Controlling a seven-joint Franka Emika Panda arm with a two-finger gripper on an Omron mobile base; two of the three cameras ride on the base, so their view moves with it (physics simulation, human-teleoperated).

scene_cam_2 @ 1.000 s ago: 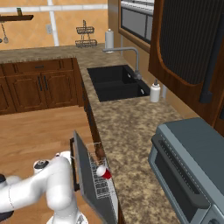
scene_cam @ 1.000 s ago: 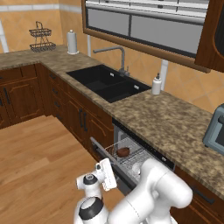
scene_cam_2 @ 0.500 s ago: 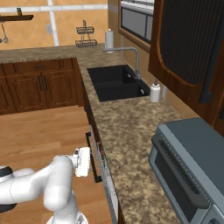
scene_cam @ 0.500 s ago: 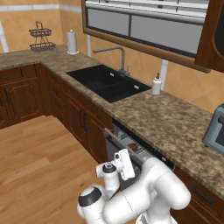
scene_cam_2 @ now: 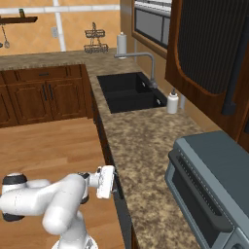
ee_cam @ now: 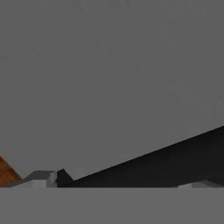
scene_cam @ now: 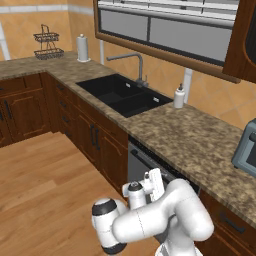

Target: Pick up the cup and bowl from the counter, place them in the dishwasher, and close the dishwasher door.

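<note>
The work stood at its last step: the dishwasher door (scene_cam: 137,169) was upright and looked flush under the front edge of the counter (scene_cam: 200,145), in the run of cabinets just past the sink (scene_cam: 120,95) on the side away from the room's corner. The gripper (scene_cam: 154,181) was right up against the door's grey face near its top edge, jaws spread wide and pinching nothing. In the hand view the flat grey panel was so close that little else could be seen, with the dark bar handle (ee_cam: 175,162) slanting across the lower right. The cup and the bowl were judged to be inside the dishwasher, behind the door, so that only confirming the closure remained. From these views it could not be told whether the door had latched fully. The next move probably called for a short, square push to seat it if any gap was left, then a straight retreat that would not snag the handle and pull the door open. On the counter stood a white soap dispenser (scene_cam: 179,96) at the back edge beside the sink and a grey toaster oven (scene_cam_2: 214,185) towards the far end. No brand, label or writing could be read on any of them.
</note>
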